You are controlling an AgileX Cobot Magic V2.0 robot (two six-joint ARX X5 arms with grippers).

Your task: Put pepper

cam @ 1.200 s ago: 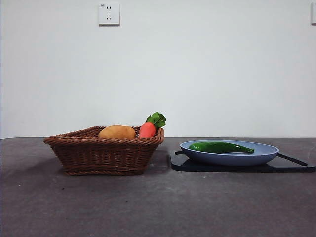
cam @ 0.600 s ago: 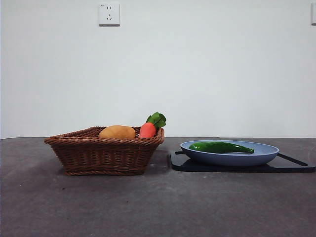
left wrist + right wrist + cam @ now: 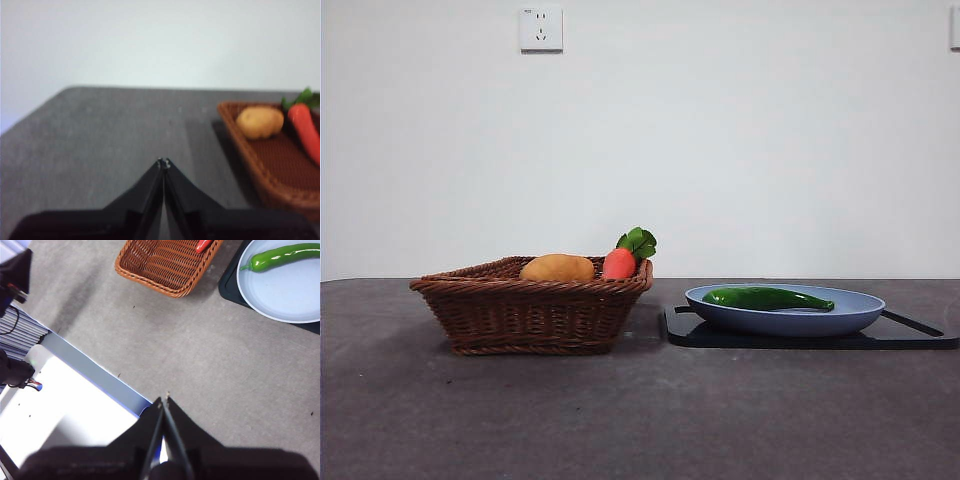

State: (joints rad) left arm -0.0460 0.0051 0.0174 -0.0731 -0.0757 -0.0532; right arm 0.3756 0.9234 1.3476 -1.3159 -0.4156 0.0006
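The glossy green pepper lies in the blue plate on the right of the table; the right wrist view shows the same pepper on the plate from high above. My left gripper is shut and empty, low over bare table beside the brown wicker basket. Well back from the plate and high over the table's near edge, my right gripper is shut on nothing. Neither arm appears in the front view.
The wicker basket on the left holds a tan potato and an orange-red carrot with green leaves. The plate rests on a black tray. A white board lies beyond the table's near edge.
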